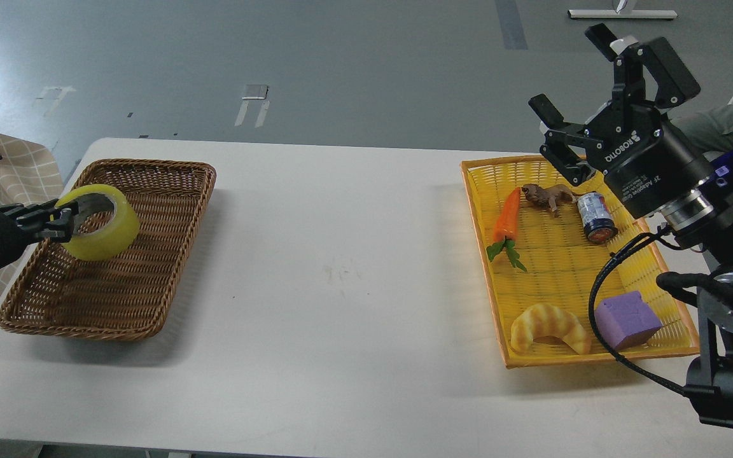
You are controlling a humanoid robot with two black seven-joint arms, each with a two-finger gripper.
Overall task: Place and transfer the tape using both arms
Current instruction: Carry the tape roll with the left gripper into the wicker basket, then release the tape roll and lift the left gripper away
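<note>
The yellow tape roll with its pale inner core hangs over the left half of the brown wicker basket. My left gripper comes in from the left edge and is shut on the roll's near rim. Whether the roll touches the basket floor I cannot tell. My right gripper is open and empty, held high above the far end of the yellow tray, fingers spread wide.
The yellow tray holds a toy carrot, a small brown animal figure, a can, a croissant and a purple block. A white table carries both containers. My right arm's cable loops over the tray.
</note>
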